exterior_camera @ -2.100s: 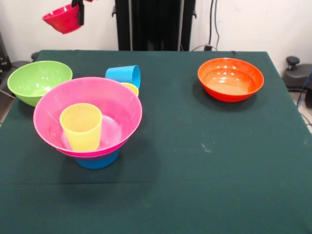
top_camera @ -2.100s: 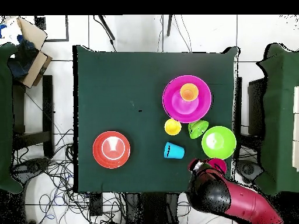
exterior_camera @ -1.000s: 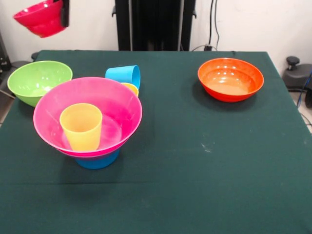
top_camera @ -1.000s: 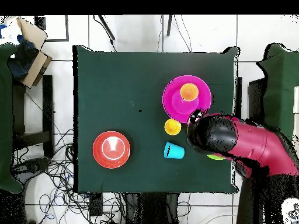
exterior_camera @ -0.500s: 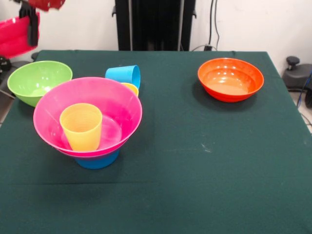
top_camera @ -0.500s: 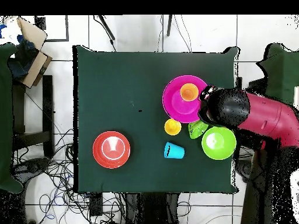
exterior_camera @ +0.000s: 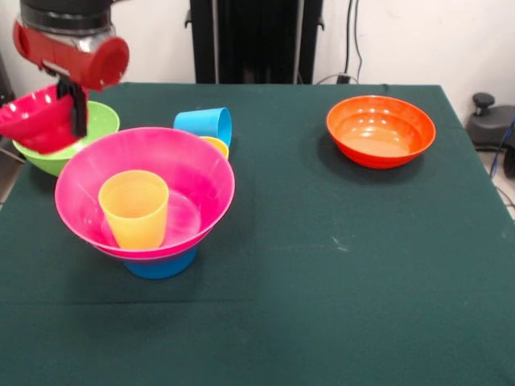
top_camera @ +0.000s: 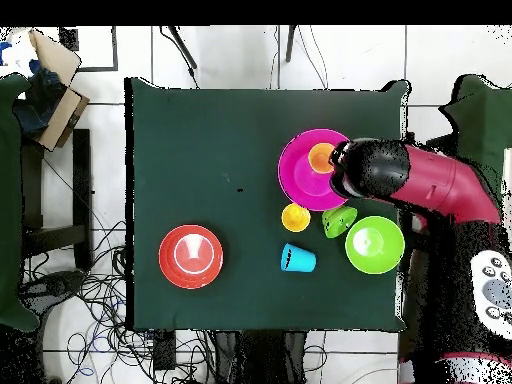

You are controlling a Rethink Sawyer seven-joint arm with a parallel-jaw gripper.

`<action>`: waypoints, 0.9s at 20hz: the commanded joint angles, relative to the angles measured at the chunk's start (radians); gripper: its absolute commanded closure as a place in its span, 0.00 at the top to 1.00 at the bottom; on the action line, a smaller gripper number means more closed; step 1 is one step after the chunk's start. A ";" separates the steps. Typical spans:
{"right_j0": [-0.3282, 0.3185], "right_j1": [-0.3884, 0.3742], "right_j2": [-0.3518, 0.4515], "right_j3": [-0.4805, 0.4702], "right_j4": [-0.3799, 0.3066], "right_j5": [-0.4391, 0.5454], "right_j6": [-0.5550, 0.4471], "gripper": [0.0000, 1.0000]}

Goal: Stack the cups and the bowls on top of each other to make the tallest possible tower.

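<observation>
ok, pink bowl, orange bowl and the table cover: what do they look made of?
Pink bowl: likely glossy plastic, slightly translucent; light glows through its wall.
Orange bowl: likely the same hard plastic, opaque; bright highlights on the inside.
Table cover: looks like dark green matte fabric, felt-like; no glare, faint lint marks and a crease line.

The tower (exterior_camera: 149,201) stands left of centre in the front view: a wide pink bowl (exterior_camera: 193,173) on a blue base, an orange-yellow cup (exterior_camera: 134,207) upright inside. A tilted red bowl (exterior_camera: 36,121) hangs at upper left before the lime bowl (exterior_camera: 100,119). A blue cup (exterior_camera: 204,125) lies tipped behind; the orange bowl (exterior_camera: 381,130) sits upper right.
</observation>
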 commanded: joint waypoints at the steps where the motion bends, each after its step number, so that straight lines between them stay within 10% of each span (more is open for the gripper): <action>1: 0.075 0.068 0.004 -0.091 0.025 0.054 0.144 0.00; 18: 0.152 0.083 -0.083 -0.163 0.062 0.122 0.128 0.00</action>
